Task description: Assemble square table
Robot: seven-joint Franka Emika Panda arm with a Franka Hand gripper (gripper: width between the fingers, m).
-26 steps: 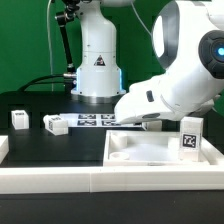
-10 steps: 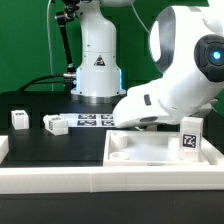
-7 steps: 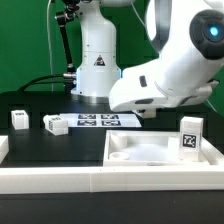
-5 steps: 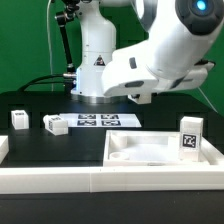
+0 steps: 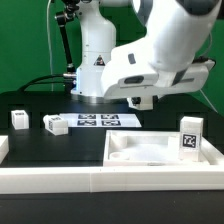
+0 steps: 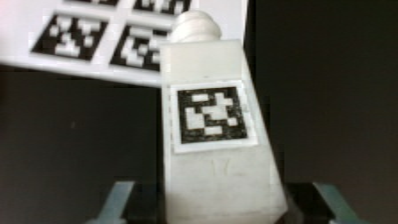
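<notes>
In the wrist view my gripper [image 6: 224, 208] is shut on a white block leg [image 6: 214, 110] with a black-and-white tag, which points away from the jaws. In the exterior view the gripper [image 5: 140, 101] hangs above the table's back middle, and the held leg is mostly hidden there. The square tabletop slab [image 5: 150, 152] with its raised rim lies at the exterior view's front right. A tagged leg [image 5: 189, 136] stands upright at the slab's right. Two more legs [image 5: 18, 119] [image 5: 55, 124] lie at the exterior view's left.
The marker board [image 5: 100, 121] lies flat behind the slab and shows under the held leg in the wrist view [image 6: 98, 40]. A long low white border wall [image 5: 90, 185] runs along the front. The robot base [image 5: 98, 60] stands at the back.
The arm has risen from low over the slab's back edge and swung toward the exterior view's left. The gripper now hangs well above the table.
</notes>
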